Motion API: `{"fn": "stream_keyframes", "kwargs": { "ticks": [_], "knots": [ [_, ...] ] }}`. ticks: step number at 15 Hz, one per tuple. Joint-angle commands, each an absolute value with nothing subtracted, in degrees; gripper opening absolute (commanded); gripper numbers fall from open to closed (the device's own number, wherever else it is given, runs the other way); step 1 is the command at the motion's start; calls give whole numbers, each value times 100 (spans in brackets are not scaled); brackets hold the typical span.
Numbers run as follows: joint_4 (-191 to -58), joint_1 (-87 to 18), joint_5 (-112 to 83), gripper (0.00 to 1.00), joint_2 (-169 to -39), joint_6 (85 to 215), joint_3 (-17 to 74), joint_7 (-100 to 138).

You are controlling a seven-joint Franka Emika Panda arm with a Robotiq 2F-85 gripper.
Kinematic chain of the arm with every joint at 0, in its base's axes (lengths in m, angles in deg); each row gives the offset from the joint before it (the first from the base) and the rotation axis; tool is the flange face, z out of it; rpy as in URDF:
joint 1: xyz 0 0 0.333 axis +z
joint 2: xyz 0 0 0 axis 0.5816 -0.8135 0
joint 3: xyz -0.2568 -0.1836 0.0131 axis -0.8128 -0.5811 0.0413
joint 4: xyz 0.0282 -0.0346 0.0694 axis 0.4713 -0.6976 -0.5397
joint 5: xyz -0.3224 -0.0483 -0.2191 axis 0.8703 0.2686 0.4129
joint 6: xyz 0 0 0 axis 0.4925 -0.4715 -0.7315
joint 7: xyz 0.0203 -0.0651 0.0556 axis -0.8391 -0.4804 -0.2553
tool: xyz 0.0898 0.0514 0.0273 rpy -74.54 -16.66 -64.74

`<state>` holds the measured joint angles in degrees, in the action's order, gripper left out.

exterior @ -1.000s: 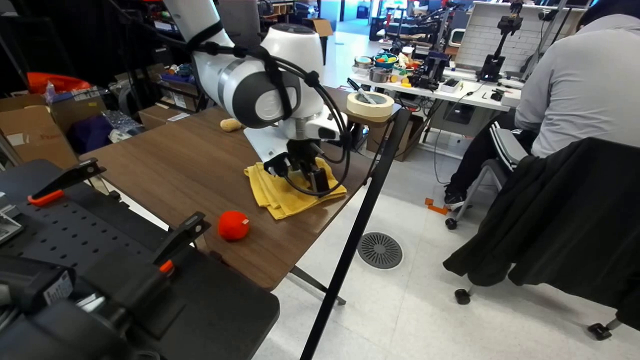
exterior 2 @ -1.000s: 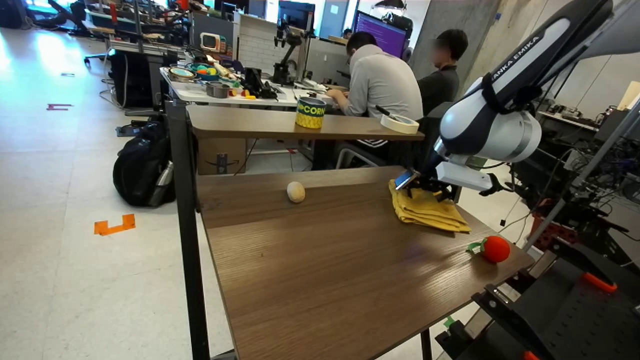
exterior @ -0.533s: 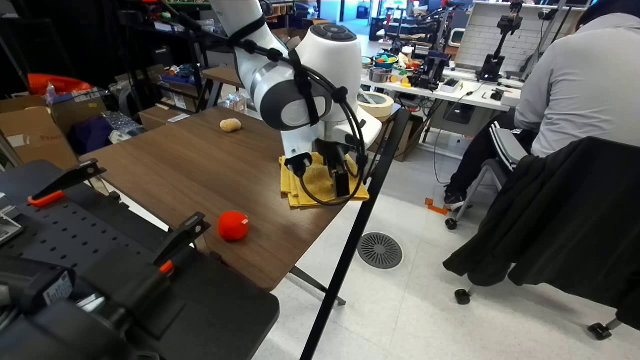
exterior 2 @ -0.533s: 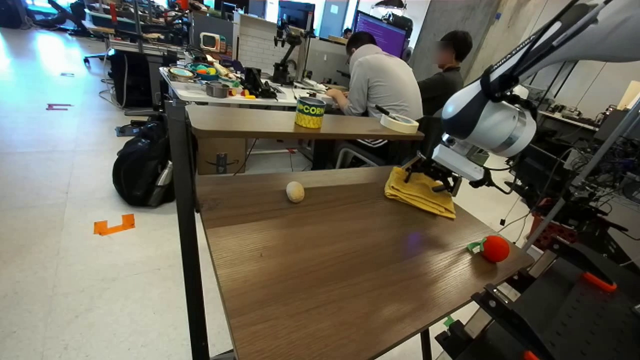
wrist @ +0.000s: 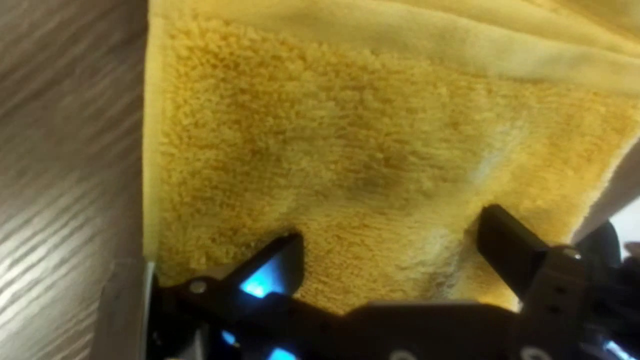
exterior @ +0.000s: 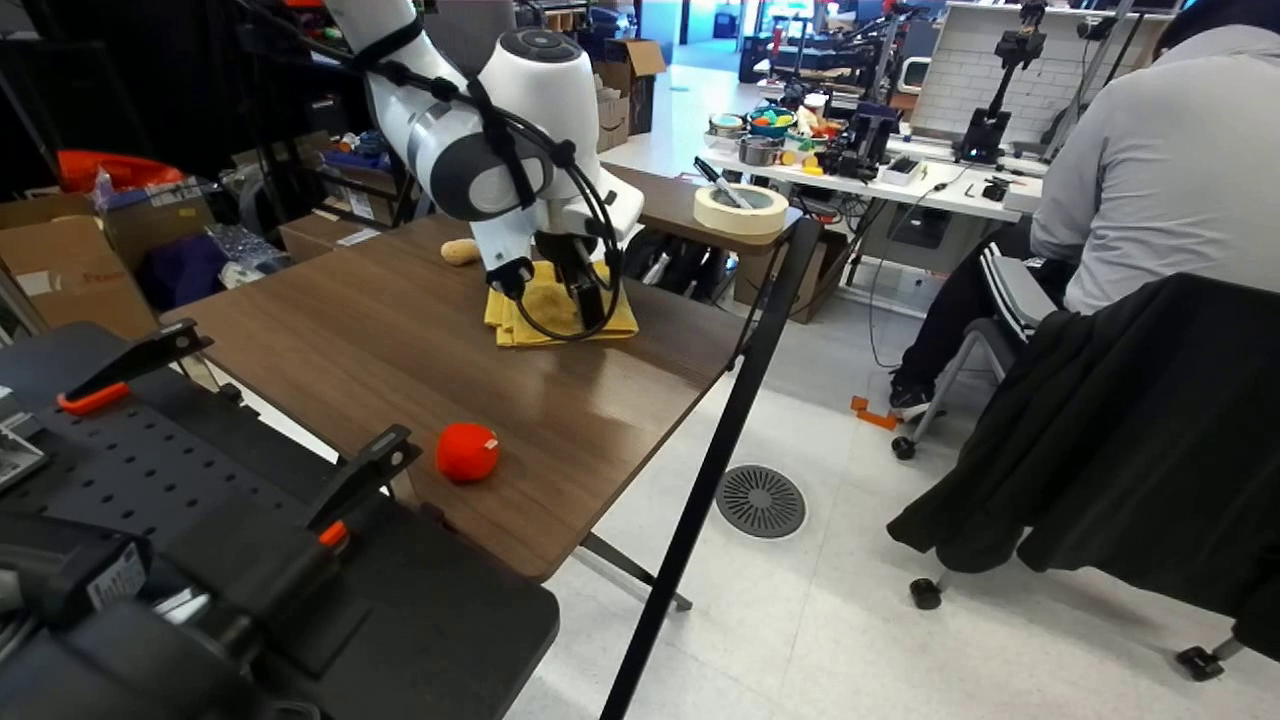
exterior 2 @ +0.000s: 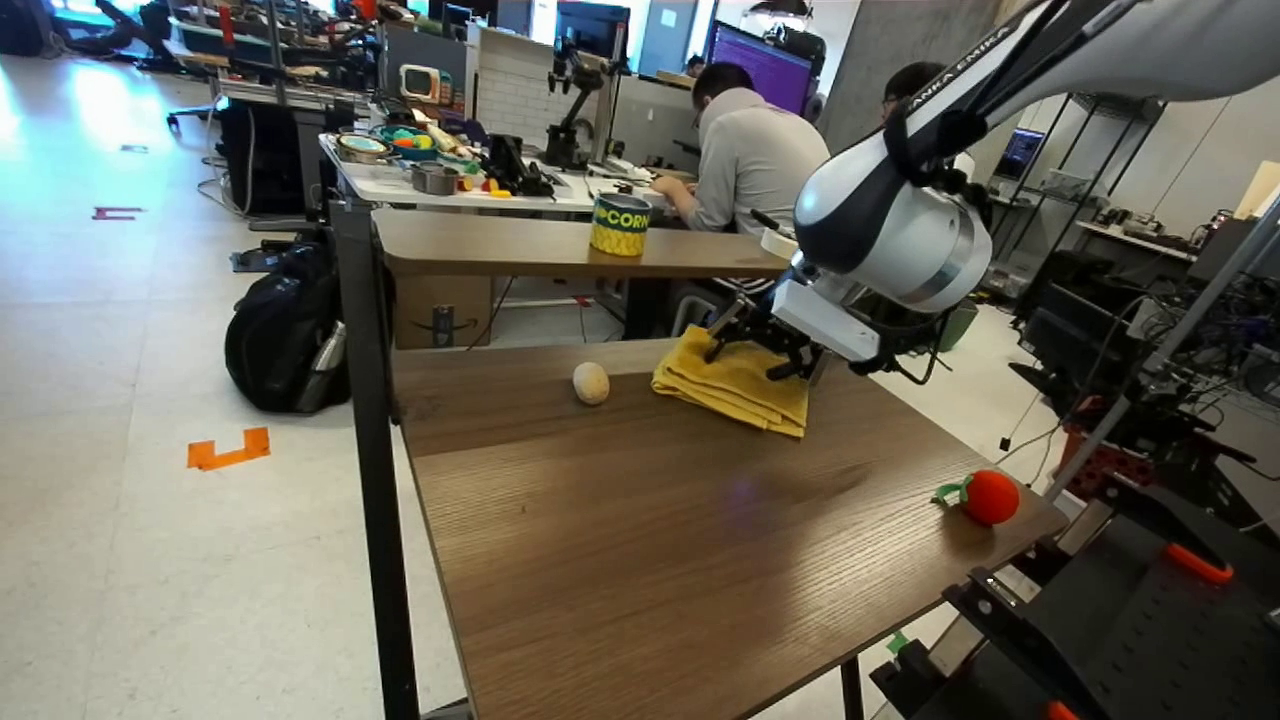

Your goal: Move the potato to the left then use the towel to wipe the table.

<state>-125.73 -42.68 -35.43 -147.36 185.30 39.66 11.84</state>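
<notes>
The potato (exterior: 460, 252) (exterior 2: 591, 383), a pale tan lump, rests alone on the brown table (exterior: 350, 330) (exterior 2: 620, 530). In both exterior views the folded yellow towel (exterior: 512, 328) (exterior 2: 765, 408) lies flat, a short gap away from the potato. My gripper (exterior: 580, 300) (exterior 2: 745, 364) points down over the towel. The wrist view has the towel (wrist: 310, 130) filling most of the picture, with bare table (wrist: 65, 130) along the left. There the gripper (wrist: 393, 227) is open, its fingers wide apart and their tips pressed against the cloth, with no fold pinched between them.
A red ball (exterior: 466, 452) (exterior 2: 991, 497) with green leaves sits near a table corner. A raised shelf (exterior 2: 480, 240) behind the table carries a corn can (exterior 2: 620, 226) and a tape roll (exterior: 740, 212). Black clamps (exterior: 372, 470) and a black post (exterior: 710, 470) flank the table.
Towel and gripper have slid together over the tabletop, first toward the side by the black post, then back toward the potato. Potato and red ball stay put; the jaws remain apart.
</notes>
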Motion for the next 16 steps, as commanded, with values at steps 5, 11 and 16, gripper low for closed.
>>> {"fn": "stream_keyframes", "kwargs": {
  "ticks": [5,11,16],
  "knots": [
    [-13714,-3476,-3077,100,-14302,18046,2669,1026],
    [-15088,-3324,-2233,100,-13497,17511,1934,1288],
    [-15451,-2577,-1494,100,-13554,17751,1191,818]
  ]
}}
